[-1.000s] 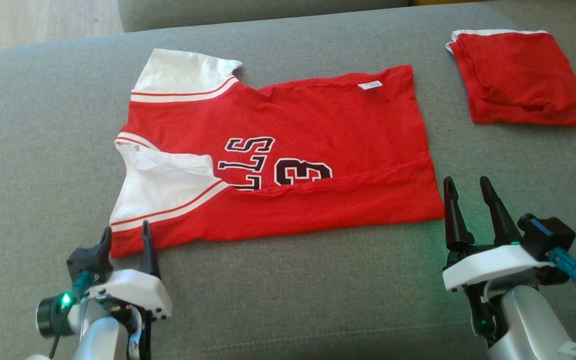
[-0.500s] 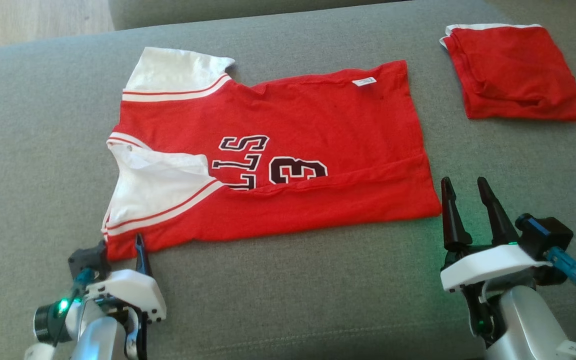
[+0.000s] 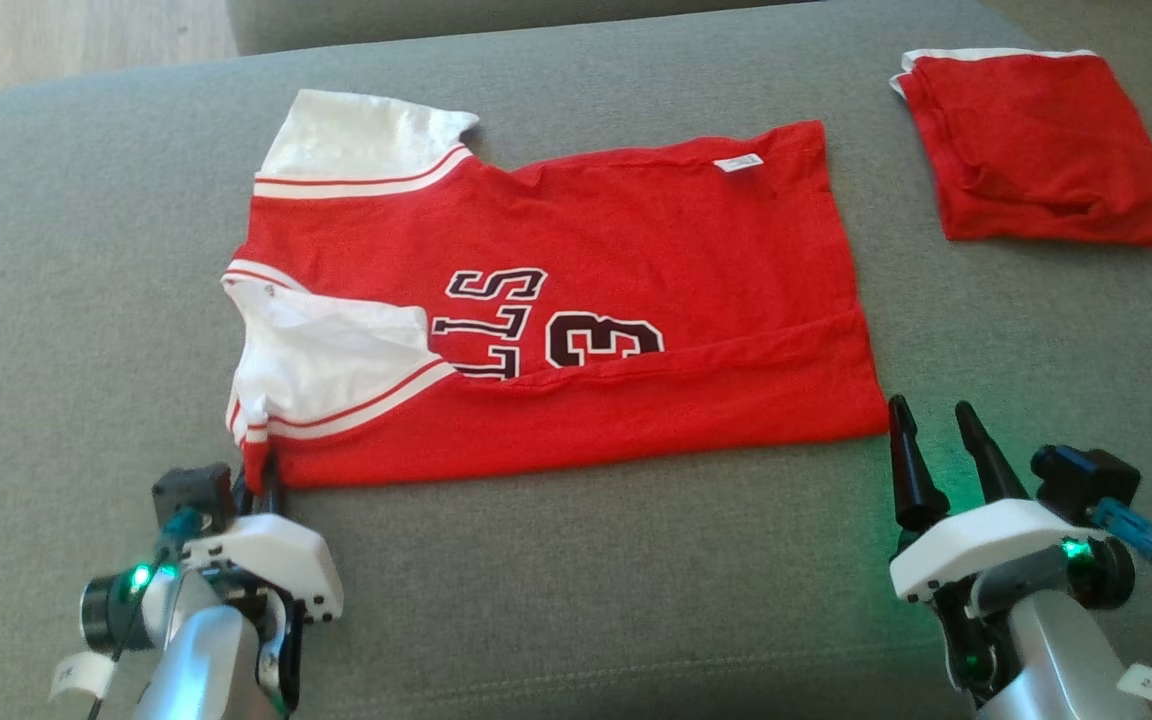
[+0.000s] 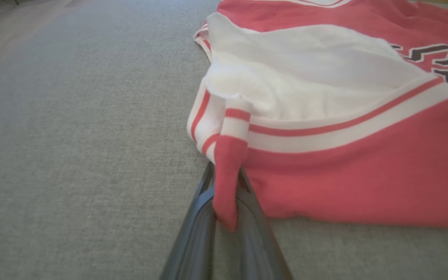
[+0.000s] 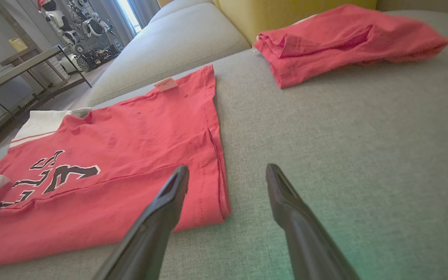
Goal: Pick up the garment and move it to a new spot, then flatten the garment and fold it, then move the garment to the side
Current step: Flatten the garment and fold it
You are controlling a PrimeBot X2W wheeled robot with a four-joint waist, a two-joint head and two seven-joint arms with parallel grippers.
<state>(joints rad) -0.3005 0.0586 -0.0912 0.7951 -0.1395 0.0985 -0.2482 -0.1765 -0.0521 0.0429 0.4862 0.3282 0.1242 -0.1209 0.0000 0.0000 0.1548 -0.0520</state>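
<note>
Grey sofa cushion (image 3: 576, 560) spans the head view. The red jersey (image 3: 636, 230) lies spread across its centre and upper left, mostly flat. In that view the near long edge is folded up over the body as a red band along the bottom, partly covering the dark lettering & "13". One white sleeve w/ red stripe lies flat at upper left. The other is turned in over the chest at centre left, rumpled.

A 2nd red garment (image 3: 1036, 150), folded to a rough square, sits upper right, well apart from the jersey; it's also at top right of the rt wrist view (image 5: 344, 35).

R gripper (image 3: 931, 410) is at lower right, fingers spread wide, holding nothing, tips just beside the jersey's lower-right corner. In its own view (image 5: 228, 169) one finger overlaps the hem (image 5: 130, 155); can't tell if it touches.

L gripper (image 3: 258, 480) is at lower left, fingers pinched together on the jersey's lower-left corner. In its wrist view (image 4: 226, 175) a red strip w/ white band is clamped btwn the dark fingers, pulled up off the rest of the cloth (image 4: 344, 182).

Small white label (image 3: 740, 163) lies on the far hem.
</note>
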